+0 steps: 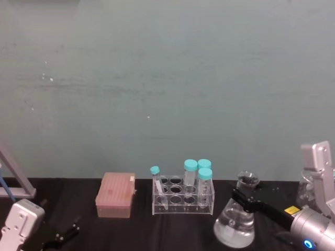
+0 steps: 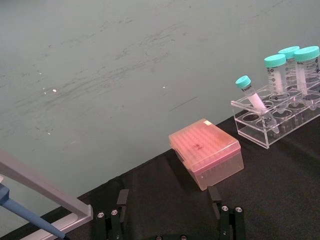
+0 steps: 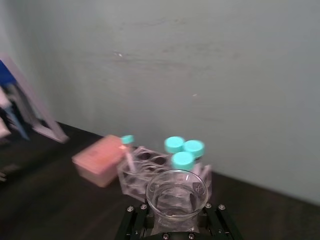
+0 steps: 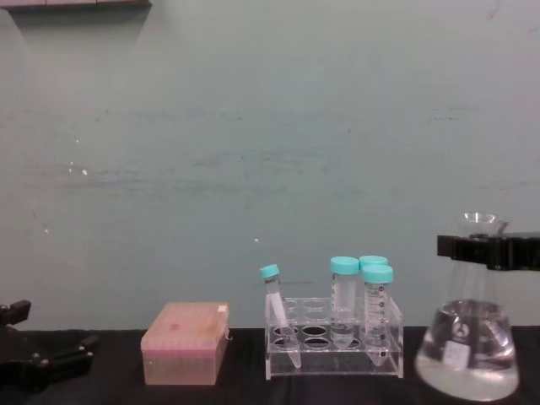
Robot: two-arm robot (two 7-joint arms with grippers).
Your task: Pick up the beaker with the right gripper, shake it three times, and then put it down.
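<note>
The right gripper (image 1: 245, 198) is at the lower right of the head view, its two fingers pinching the narrow neck of the beaker (image 1: 234, 226). The beaker is held tilted just right of the clear tube rack (image 1: 183, 197); whether its base touches the black table (image 1: 141, 230) cannot be told. At the lower left, the left gripper (image 2: 169, 196) hangs with fingers spread, near the pink box (image 1: 115, 195).

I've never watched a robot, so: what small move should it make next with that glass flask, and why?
Probably a short, straight lift. The right pincer is shut around the neck of the conical flask, whose base looks at or barely above the tabletop, with the tube rack close beside it. Clear liquid inside: rise gently before shaking. The left pincer sits open, far left.
</note>
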